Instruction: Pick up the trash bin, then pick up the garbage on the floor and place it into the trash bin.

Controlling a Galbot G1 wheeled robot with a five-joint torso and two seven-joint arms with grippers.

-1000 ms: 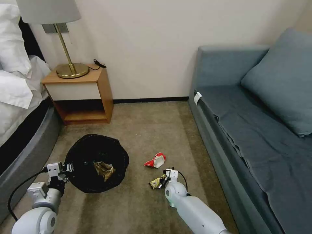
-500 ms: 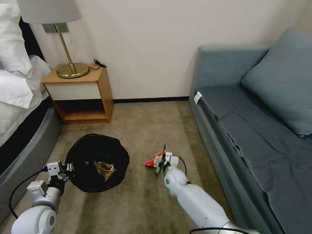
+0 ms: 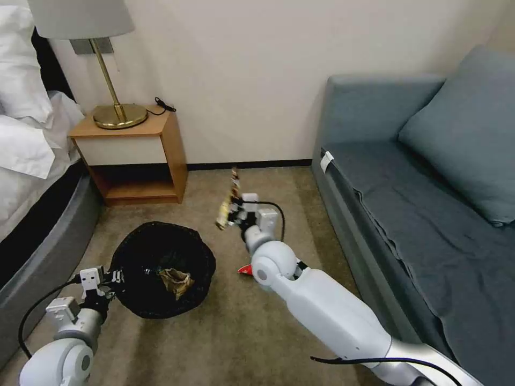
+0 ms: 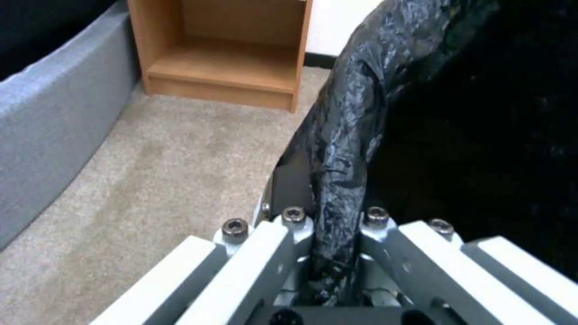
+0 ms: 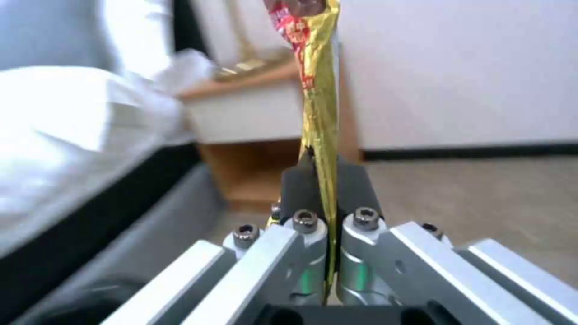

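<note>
While carpet (image 3: 236, 332) spans bed-to-sofa, left end effector (image 4: 328, 253) clamps trash bin (image 3: 161, 268), right end effector (image 5: 322, 189) pinches gold wrapper (image 5: 319, 90).

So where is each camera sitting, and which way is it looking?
Head view: up on the robot's head, looking forward and down at the carpet; both arms show, left gripper at the trash bin, right gripper holding the gold wrapper in the air.
Left wrist view: on the left wrist, facing along the fingers pinching the bin's black bag, toward the nightstand.
Right wrist view: on the right wrist, facing along the fingers pinching the wrapper, toward the bed.
Shared: the nightstand is in all three.
</note>
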